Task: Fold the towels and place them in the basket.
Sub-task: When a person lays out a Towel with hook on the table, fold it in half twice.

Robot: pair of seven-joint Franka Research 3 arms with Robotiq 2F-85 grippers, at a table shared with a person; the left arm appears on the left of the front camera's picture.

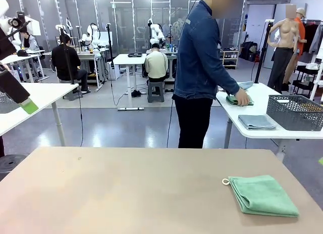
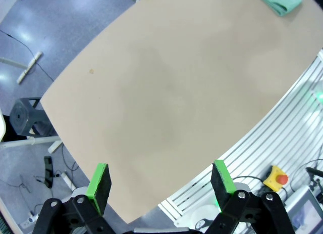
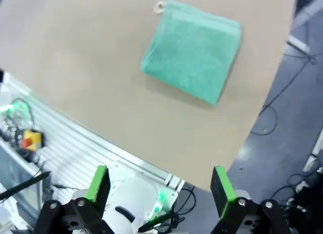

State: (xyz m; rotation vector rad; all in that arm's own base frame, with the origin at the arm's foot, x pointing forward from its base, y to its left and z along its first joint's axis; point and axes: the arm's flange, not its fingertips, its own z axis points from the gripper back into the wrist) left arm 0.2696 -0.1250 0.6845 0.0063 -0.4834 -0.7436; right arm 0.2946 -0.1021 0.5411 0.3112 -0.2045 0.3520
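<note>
Right gripper [image 3: 160, 172]: jaws spread wide, nothing between the pads. It hangs above the near edge of the tan table [image 3: 75, 57], looking down on the mint green towel [image 3: 194, 49].

Left gripper [image 2: 160, 168]: also spread and empty, high over the bare left part of the table. In its wrist view the towel sits far off at the opposite corner.

Towel: folded to a rough square with the layers stacked along one edge. It lies flat near the table's front right corner, white loop [image 3: 160, 6] at the corner turned toward the table's middle. Judgement: this fold looks finished and only the transfer is left. Lying on the right side, it falls to the right arm. The wide-open jaws suit a pinch across the layered edge, which would keep the fold from falling open.

Basket [image 1: 295, 111]: on the white side table [image 1: 265, 92] at far right, across a strip of floor and well apart from the towel. A folded grey-blue cloth [image 1: 256, 122] lies just beside it.

Person [image 1: 199, 52]: stands at that side table, one hand [image 1: 243, 97] pressed on a green cloth [image 1: 233, 100]; apparently smoothing or folding it.

Judgement: the basket looks too far for either arm and would probably have to be brought over first.
</note>
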